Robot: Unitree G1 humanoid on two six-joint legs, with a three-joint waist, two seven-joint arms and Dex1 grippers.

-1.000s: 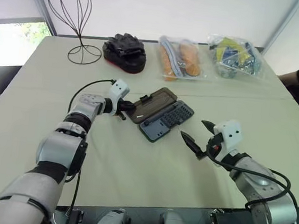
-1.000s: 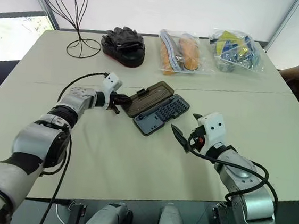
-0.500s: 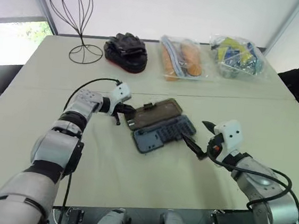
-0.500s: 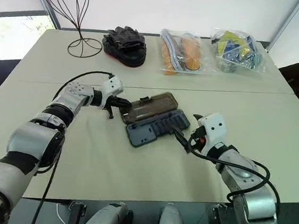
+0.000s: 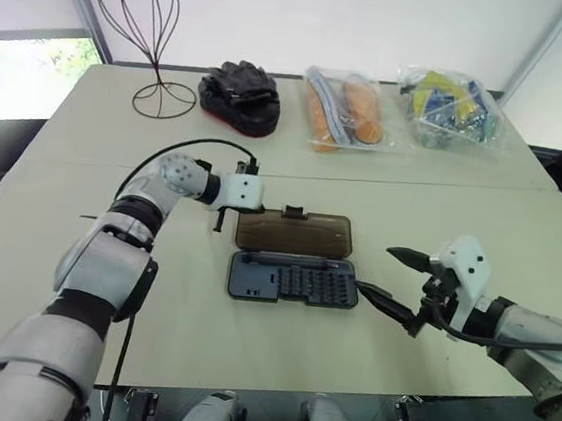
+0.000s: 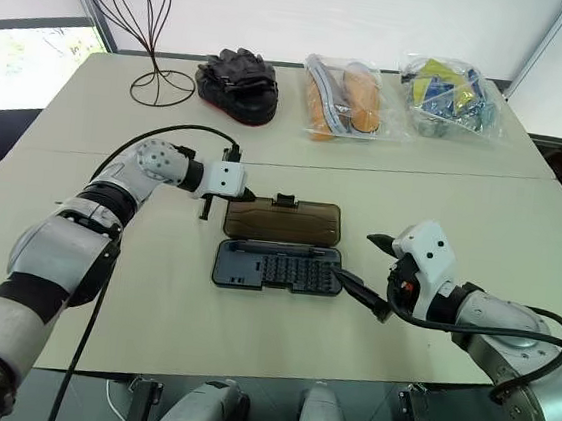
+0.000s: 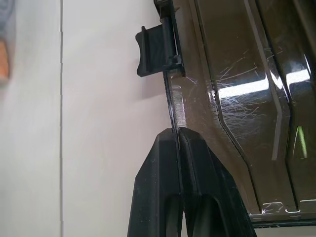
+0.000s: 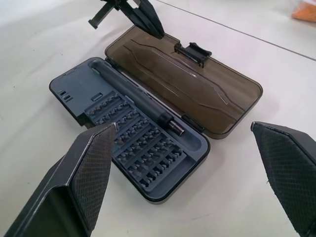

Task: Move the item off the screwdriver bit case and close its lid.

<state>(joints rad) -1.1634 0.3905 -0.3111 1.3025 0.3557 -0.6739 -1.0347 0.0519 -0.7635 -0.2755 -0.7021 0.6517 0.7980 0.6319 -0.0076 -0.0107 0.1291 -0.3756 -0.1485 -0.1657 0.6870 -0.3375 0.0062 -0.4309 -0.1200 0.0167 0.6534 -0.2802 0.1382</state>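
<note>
Low and right of centre in the head views, the right tool (image 6: 368, 265) hangs with its fingers spread wide and empty, one tip just beside the right end of the screwdriver bit case (image 6: 277, 267), which lies open at mid-frame on the counter (image 6: 246, 348) with nothing resting on it. Just beyond the tray, the lid (image 6: 282, 218) lies flat on the counter, and the left tool (image 7: 177, 136), fingers pressed together, touches its upper-left edge. Judged so, the clearing looks done; closing the lid remains.

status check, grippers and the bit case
Left gripper shut at brown translucent lid edge. Right gripper open beside grey-blue bit case. Lid open flat, nothing on it.
</note>
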